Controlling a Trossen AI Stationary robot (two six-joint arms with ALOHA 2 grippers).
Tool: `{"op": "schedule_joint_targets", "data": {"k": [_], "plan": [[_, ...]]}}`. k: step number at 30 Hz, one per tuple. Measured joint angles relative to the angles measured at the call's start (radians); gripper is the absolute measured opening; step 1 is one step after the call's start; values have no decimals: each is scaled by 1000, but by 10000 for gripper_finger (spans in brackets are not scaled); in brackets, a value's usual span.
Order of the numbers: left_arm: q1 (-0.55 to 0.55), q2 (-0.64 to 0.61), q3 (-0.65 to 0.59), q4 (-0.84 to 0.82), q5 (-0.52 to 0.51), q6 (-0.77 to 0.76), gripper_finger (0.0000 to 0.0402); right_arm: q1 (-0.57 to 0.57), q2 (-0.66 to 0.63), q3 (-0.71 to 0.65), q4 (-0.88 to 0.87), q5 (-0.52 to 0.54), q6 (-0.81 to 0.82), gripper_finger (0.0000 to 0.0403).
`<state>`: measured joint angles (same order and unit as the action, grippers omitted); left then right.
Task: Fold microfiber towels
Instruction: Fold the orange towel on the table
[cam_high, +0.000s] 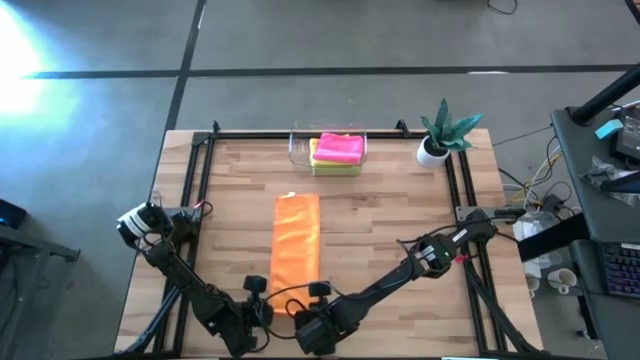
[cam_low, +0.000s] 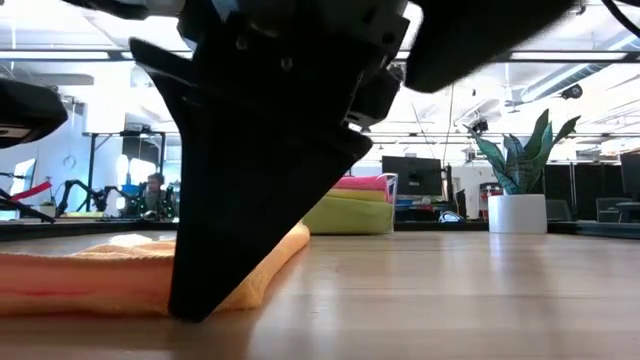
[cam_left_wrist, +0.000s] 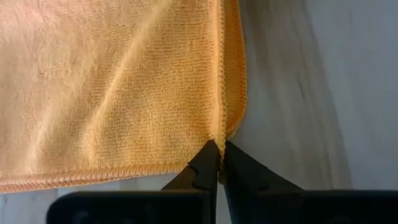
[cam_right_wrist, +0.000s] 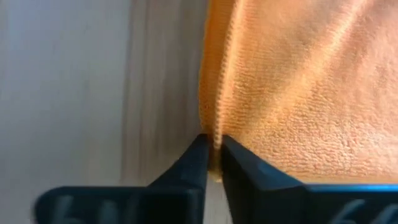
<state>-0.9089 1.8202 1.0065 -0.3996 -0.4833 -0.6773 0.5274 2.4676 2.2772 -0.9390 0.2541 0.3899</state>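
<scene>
right gripper (cam_right_wrist: 213, 155) and left gripper (cam_left_wrist: 219, 163) each pinch a near corner of the orange towel (cam_high: 296, 238); thin edge bites could slip mid-fold, skewing it.

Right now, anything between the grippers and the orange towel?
Nothing visible. The left gripper and right gripper each pinch a near corner of the orange towel, already touching it.
</scene>
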Motion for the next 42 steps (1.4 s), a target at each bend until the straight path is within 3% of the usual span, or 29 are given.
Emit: {"op": "schedule_joint_targets", "data": {"k": [2, 9, 17, 28, 36, 42], "plan": [[0, -7, 0, -1, 15, -23, 2, -2, -2, 0, -3, -2, 24, 16], [-2, -34, 78, -1, 136, -19, 1, 18, -39, 0, -4, -41, 182, 9], [-16, -34, 103, -22, 169, -24, 0, 70, -62, 65, 1, -44, 337, 9], [-35, -41, 267, -306, 154, -49, 0, 99, -88, 78, 47, -20, 515, 9], [-31, -54, 280, -416, 118, -51, 0, 80, -122, 78, 3, 60, 501, 9], [-12, -85, 279, -535, 17, -77, 0, 38, -166, 78, -73, 117, 421, 9]]}}
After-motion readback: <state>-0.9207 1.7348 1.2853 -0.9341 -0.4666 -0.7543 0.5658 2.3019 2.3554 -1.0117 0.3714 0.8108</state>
